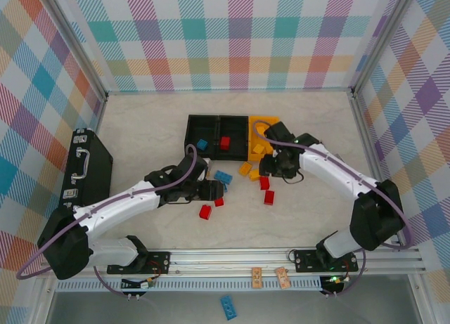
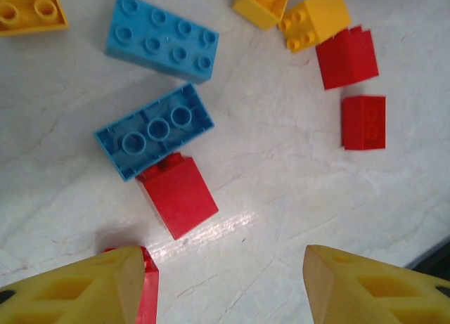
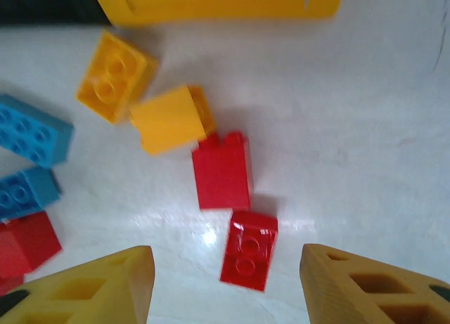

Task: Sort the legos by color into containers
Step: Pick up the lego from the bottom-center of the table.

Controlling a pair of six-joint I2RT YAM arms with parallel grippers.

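Pastel plaid walls (image 1: pixel 239 36) close in the tabletop (image 1: pixel 148 127) at its far, left and right edges, with a metal post (image 1: pixel 76 43) slanting down to the far left corner. The tabletop is pale cream, faintly marbled and evenly lit. A ribbed metal rail (image 1: pixel 232 257) runs along the near edge. A black case (image 1: pixel 88 166) lies at the left edge.
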